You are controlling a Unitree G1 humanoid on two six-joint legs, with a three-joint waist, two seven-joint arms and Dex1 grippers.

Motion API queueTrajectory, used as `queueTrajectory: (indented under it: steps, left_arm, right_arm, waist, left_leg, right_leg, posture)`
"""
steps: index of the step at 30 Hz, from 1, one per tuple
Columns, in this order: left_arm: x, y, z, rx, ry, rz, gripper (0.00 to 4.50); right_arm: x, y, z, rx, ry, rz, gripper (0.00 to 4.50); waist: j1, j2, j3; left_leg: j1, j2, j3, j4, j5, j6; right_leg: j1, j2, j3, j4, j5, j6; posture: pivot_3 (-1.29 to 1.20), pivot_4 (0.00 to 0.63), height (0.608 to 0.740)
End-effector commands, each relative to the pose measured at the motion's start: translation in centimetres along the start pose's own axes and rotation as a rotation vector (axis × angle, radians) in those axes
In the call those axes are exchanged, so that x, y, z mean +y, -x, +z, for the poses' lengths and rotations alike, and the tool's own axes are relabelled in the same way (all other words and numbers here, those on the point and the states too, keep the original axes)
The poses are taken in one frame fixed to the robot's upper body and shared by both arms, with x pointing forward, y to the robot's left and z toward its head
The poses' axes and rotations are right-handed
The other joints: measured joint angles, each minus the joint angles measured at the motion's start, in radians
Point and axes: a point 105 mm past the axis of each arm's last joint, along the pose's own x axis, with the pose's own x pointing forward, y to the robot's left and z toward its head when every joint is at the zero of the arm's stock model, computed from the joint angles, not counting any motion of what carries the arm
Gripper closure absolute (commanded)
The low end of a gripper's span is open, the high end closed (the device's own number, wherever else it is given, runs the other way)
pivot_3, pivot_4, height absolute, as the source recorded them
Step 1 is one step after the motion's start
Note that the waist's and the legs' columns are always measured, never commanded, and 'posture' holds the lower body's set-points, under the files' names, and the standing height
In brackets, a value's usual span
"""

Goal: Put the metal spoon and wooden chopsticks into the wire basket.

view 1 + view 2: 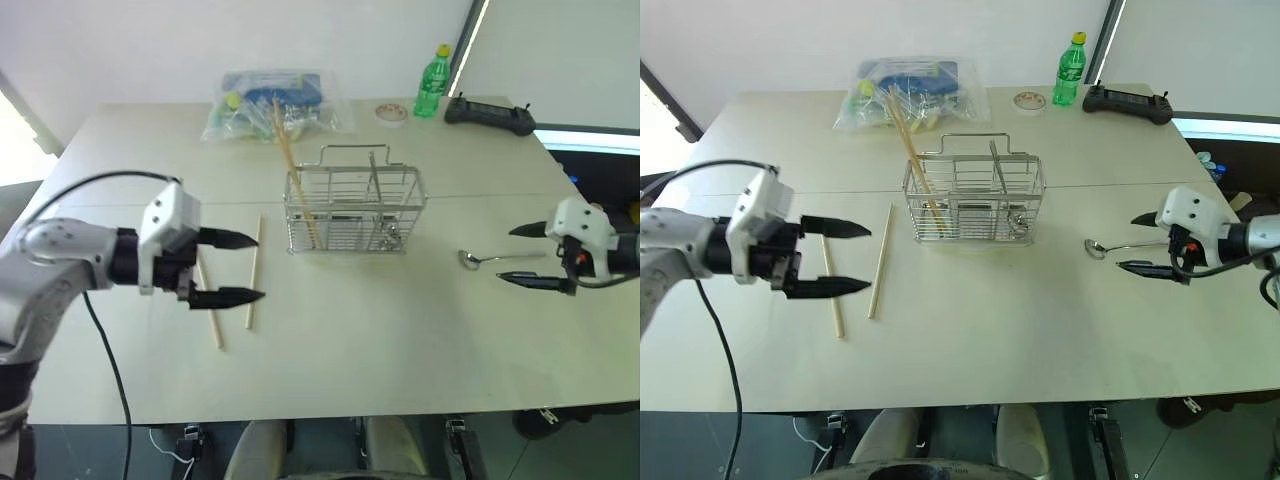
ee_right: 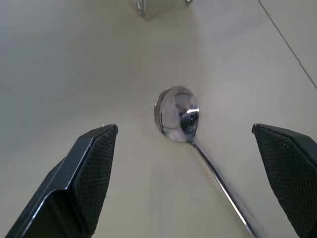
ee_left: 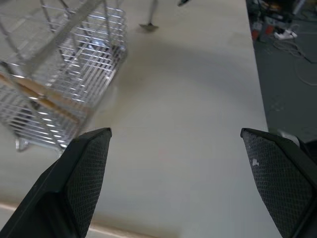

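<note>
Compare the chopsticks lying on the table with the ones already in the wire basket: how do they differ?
The two loose wooden chopsticks lie flat on the table, left of the wire basket, beside the open left gripper. The chopsticks in the basket stand tilted in its left compartment, their upper ends sticking out above the rim toward the plastic bag. The loose pair lies apart; the basket ones lean close together. All are the same pale wood.

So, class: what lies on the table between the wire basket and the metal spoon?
Nothing: in the left eye view, bare tabletop runs from the wire basket to the metal spoon.
</note>
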Motion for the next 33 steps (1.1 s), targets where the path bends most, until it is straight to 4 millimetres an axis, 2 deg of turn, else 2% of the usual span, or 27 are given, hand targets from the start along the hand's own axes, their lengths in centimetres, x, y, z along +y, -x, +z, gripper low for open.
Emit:
queueTrajectory:
  steps: [1, 7, 14, 22, 23, 24, 27, 31, 33]
  left_arm:
    - [-0.4, -0.7, 0.7, -0.015, -0.077, -0.005, 0.11]
    - [-0.6, -1.0, 1.4, -0.053, -0.076, 0.001, 0.11]
    - [-0.6, -1.0, 1.8, -0.060, -0.088, 0.004, 0.11]
    - [-2.0, -0.8, 0.8, 0.003, -0.078, -0.064, 0.11]
    - [-2.0, -0.7, 0.8, 0.003, -0.080, -0.064, 0.00]
    - [-2.0, -0.7, 0.8, 0.001, -0.082, -0.060, 0.00]
    - [-1.7, -0.7, 1.0, -0.005, -0.087, -0.050, 0.00]
    - [-1.4, -0.7, 1.7, -0.030, -0.092, -0.039, 0.00]
    - [-1.2, -0.7, 1.9, -0.035, -0.096, -0.034, 0.00]
  right_arm:
    - [-1.1, -0.9, -0.7, 0.048, 0.022, -0.008, 0.00]
    - [-1.9, -2.1, -2.5, 0.122, 0.007, 0.006, 0.00]
    - [-2.0, -2.6, -3.2, 0.146, 0.004, 0.027, 0.00]
    - [-2.9, -3.1, -3.6, 0.169, -0.039, -0.037, 0.00]
    - [-3.0, -3.1, -3.6, 0.168, -0.044, -0.042, 0.53]
    - [-3.0, -3.1, -3.7, 0.166, -0.047, -0.045, 0.81]
    - [-3.0, -3.2, -3.7, 0.159, -0.056, -0.048, 2.30]
    - [-2.8, -3.4, -3.6, 0.146, -0.064, -0.035, 4.47]
    - [-2.7, -3.4, -3.6, 0.146, -0.055, -0.030, 4.47]
  waist:
    - [0.001, 0.000, 0.000]
    - [0.000, 0.000, 0.000]
    - [-0.004, 0.000, 0.000]
    - [-0.006, 0.000, 0.000]
    - [-0.006, 0.000, 0.000]
    - [-0.006, 0.000, 0.000]
    - [-0.006, 0.000, 0.000]
    - [-0.006, 0.000, 0.000]
    - [-0.006, -0.001, 0.000]
  left_leg:
    - [0.000, 0.000, 0.000, 0.000, 0.000, 0.000]
    - [-0.002, -0.002, 0.000, -0.001, 0.000, 0.000]
    - [-0.001, -0.002, 0.000, 0.000, 0.000, 0.000]
    - [0.004, -0.001, 0.001, -0.001, 0.000, 0.000]
    - [0.004, -0.001, 0.001, -0.001, 0.000, 0.000]
    - [0.004, -0.001, 0.001, 0.000, 0.000, 0.000]
    - [0.004, -0.001, 0.001, 0.000, 0.000, 0.000]
    - [0.005, -0.001, 0.001, 0.000, 0.000, 0.000]
    - [0.006, -0.001, 0.001, 0.000, 0.000, 0.000]
  right_leg:
    - [0.000, 0.000, 0.000, 0.000, 0.000, 0.000]
    - [-0.002, -0.001, 0.000, 0.000, 0.000, 0.001]
    - [-0.001, 0.000, 0.000, 0.001, 0.000, 0.001]
    - [0.002, 0.001, 0.002, 0.002, 0.000, 0.000]
    - [0.002, 0.001, 0.002, 0.002, 0.000, 0.000]
    - [0.002, 0.001, 0.002, 0.002, 0.000, 0.000]
    - [0.003, 0.001, 0.002, 0.002, 0.000, 0.000]
    - [0.003, 0.001, 0.002, 0.002, 0.000, 0.000]
    - [0.005, 0.001, 0.002, 0.002, 0.000, 0.000]
  posture:
    - [0.00, 0.150, 0.721]
    - [0.00, 0.150, 0.721]
    - [0.00, 0.150, 0.721]
    - [0.00, 0.150, 0.721]
    - [0.00, 0.150, 0.721]
    - [0.00, 0.150, 0.721]
    - [0.00, 0.150, 0.721]
    - [0.00, 0.150, 0.721]
    - [0.00, 0.150, 0.721]
